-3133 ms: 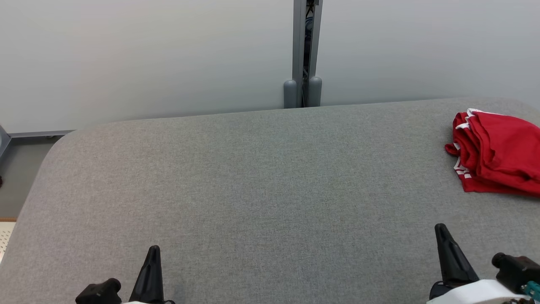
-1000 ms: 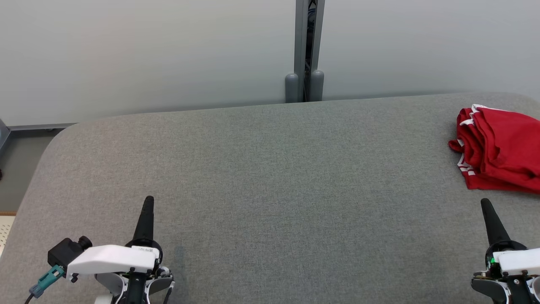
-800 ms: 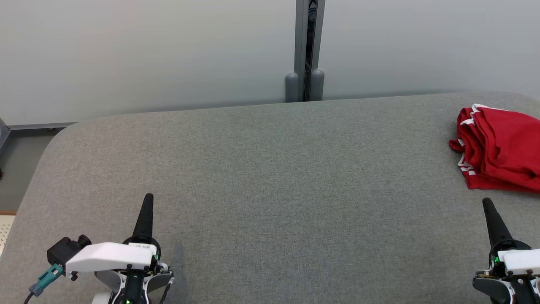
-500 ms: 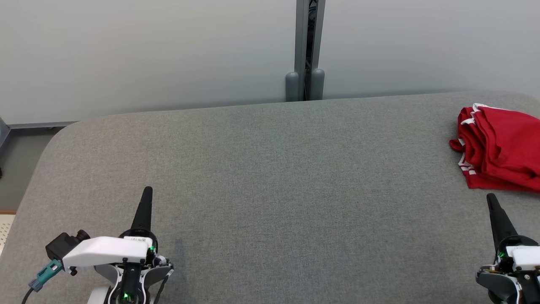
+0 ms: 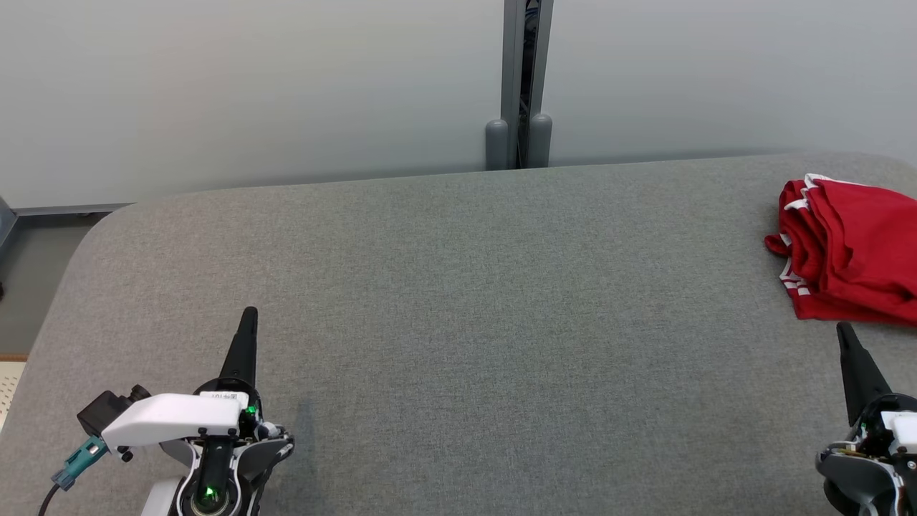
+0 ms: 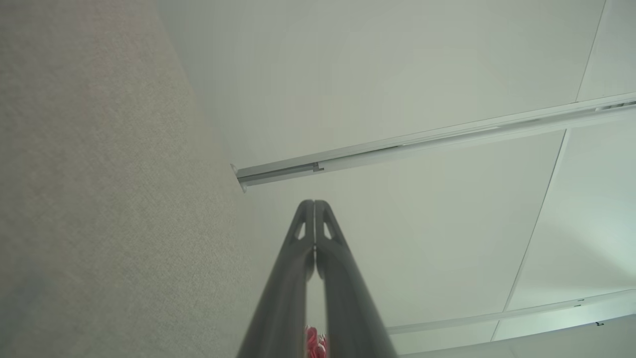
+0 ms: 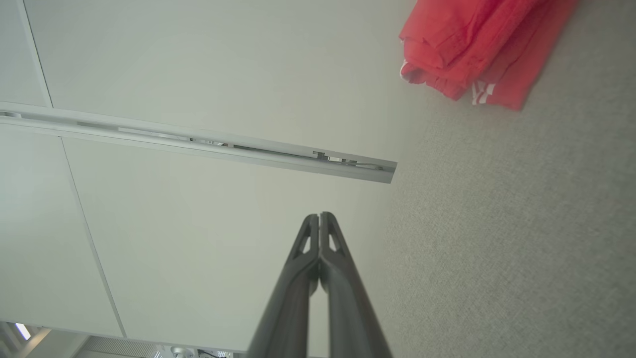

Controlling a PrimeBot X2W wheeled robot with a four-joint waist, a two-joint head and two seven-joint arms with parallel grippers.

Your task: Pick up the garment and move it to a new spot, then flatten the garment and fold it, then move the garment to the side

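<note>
Label [image 5: 223, 395] on left end effector [image 5: 248, 315] unreadable

Head camera looks down; sideways wrist cameras share table [image 5: 458, 301] and wall [image 5: 251, 93].

A wide grey fabric table [image 5: 458, 287] with rounded corners spreads across the foreground. Behind it stand plain, pale wall panels [image 5: 251, 86], joined by a grey metal post [image 5: 526, 72]. Dull grey floor [image 5: 29, 287] shows at left. Light is soft and even.

Soft red cloth garment [image 5: 849, 251] on a matt, coarse-woven grey fabric table [image 5: 458, 301]; smooth wall panels [image 5: 251, 93]
</note>
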